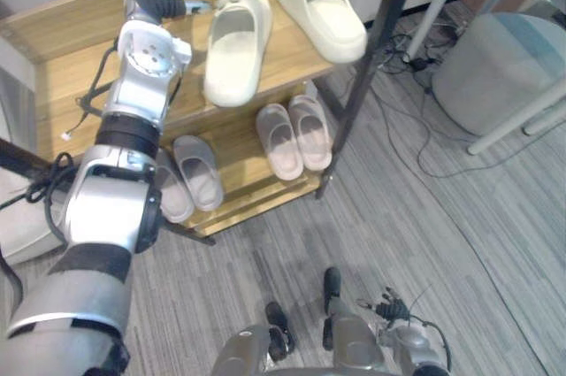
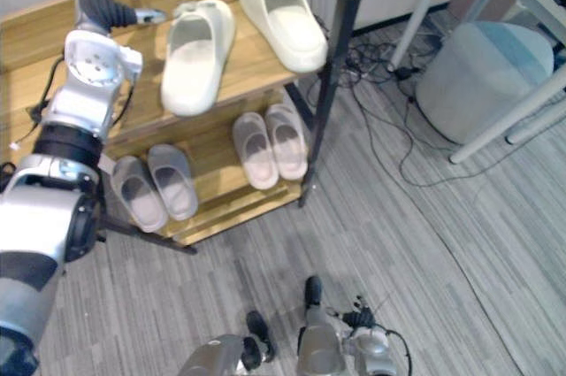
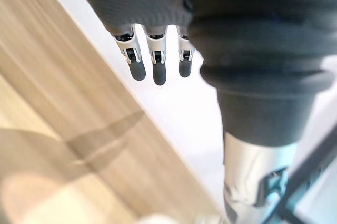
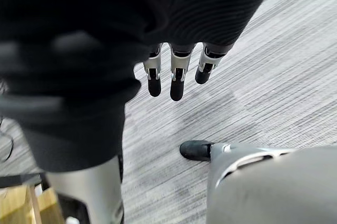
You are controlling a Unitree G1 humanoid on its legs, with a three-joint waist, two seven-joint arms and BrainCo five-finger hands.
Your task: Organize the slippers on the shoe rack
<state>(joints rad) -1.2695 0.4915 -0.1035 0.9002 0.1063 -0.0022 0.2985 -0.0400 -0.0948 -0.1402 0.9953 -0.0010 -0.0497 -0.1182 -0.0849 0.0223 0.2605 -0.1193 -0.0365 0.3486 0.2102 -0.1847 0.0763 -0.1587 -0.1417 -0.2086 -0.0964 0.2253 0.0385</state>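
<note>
The robot's left hand [image 1: 161, 3] hangs over the top shelf of a wooden shoe rack [image 1: 75, 57] at about 11 o'clock in the head view. Its fingers [image 3: 159, 71] are straight and loose and hold nothing. One dark fingertip points toward 3 o'clock and sits just beside the toe of the left cream slipper [image 1: 234, 49]; whether it touches cannot be told.

That slipper lies sole down on the top shelf, its heel toward 6 o'clock. To its right, at about 1 o'clock from it, the right cream slipper [image 1: 320, 9] lies at an angle to it, its heel toward 5 o'clock and reaching past the shelf's right edge beside the black post [image 1: 385, 26]. The two are apart, toes nearer than heels.

On the lower shelf [image 1: 234, 159], a pair of grey slippers [image 1: 199, 172] sits at 8 o'clock from the centre, side by side, the left one partly hidden behind the arm. A pair of pale pink slippers [image 1: 281, 141] stands to their right, touching along their inner edges, near the foot of the post.

The right hand [image 4: 176, 71] hangs low over the grey striped floor [image 4: 263, 76], fingers relaxed and empty.

At 2 o'clock a round grey pouffe [image 1: 495, 62] stands among white table legs [image 1: 517, 119], with thin cables [image 1: 424, 141] trailing over the floor between it and the rack.
</note>
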